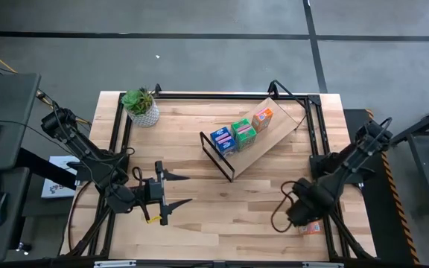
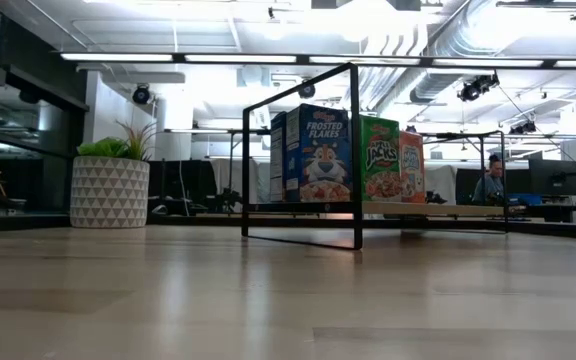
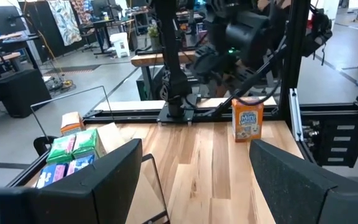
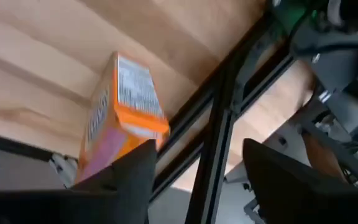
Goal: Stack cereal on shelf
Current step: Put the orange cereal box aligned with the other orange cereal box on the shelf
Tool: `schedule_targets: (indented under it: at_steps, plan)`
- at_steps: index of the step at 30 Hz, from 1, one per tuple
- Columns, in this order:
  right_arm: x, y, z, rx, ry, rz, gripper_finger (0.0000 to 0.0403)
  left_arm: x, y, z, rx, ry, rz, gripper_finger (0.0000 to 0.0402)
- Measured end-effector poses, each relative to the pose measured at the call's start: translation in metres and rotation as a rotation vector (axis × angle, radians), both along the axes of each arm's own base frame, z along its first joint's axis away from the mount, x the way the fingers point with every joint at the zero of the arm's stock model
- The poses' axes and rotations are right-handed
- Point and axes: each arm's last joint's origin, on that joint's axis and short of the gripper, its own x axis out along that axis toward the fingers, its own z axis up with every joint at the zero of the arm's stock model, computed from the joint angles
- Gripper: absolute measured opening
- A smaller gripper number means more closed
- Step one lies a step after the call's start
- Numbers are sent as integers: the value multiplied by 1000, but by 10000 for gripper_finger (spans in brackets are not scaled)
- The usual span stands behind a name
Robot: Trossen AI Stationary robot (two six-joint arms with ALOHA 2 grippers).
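The shelf [image 1: 274, 135], a light wood panel in a thin black frame, lies slanted at the table's middle. Two blue boxes [image 1: 222, 140], two green boxes [image 1: 243, 133] and an orange box [image 1: 262, 118] stand on it; the low view shows them upright [image 2: 316, 155]. A second orange box [image 1: 312, 228] stands upright on the table near its near right corner [image 3: 247, 121]. My right gripper [image 1: 302, 214] hangs open just above this box [image 4: 124, 115]. My left gripper [image 1: 179, 188] is open over the table's near left part, pointing right. My right gripper [image 4: 197, 180] is open above the second orange box. The box's upper edge [image 4: 138, 130] shows right beside one finger [image 4: 129, 177]. I cannot tell whether that finger touches it.
A potted green plant [image 1: 141, 106] in a white patterned pot stands at the far left corner. A black metal rail [image 1: 320, 141] frames the table and runs close by the second orange box [image 4: 219, 124]. Bare wood lies between my left gripper and the shelf.
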Motion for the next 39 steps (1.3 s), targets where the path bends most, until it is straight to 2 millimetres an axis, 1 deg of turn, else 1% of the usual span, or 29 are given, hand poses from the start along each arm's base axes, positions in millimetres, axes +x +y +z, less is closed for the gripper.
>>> schedule_targets:
  at_steps: [2,4,7,10,14,17,19,22,25,33,39]
  plan:
    - [-5,7,1,-4,-1,-5,249,0,0,0,-2,-2,1,289]
    - [-9,13,6,-25,-47,-17,261,0,0,0,-2,-3,1,289]
    - [-14,26,17,-48,-163,-23,267,0,0,1,-4,-5,1,289]
    - [-26,38,24,-87,-252,-92,268,0,0,1,-5,-6,1,289]
    - [-44,54,23,-152,-332,-258,268,0,0,1,-6,-6,2,289]
    - [-51,62,19,-192,-395,-304,268,0,0,1,-10,-7,1,289]
    - [-50,65,15,-202,-401,-304,268,0,0,1,-23,-10,2,289]
    - [-41,69,8,-221,-399,-315,268,0,0,1,-37,-13,4,289]
    - [-36,71,2,-236,-361,-308,268,0,0,1,-54,-17,5,289]
    - [-32,78,-9,-257,-341,-325,268,0,-1,1,-79,-15,-21,289]
    - [-30,82,-18,-300,-280,-319,268,0,-2,1,-83,-11,-43,289]
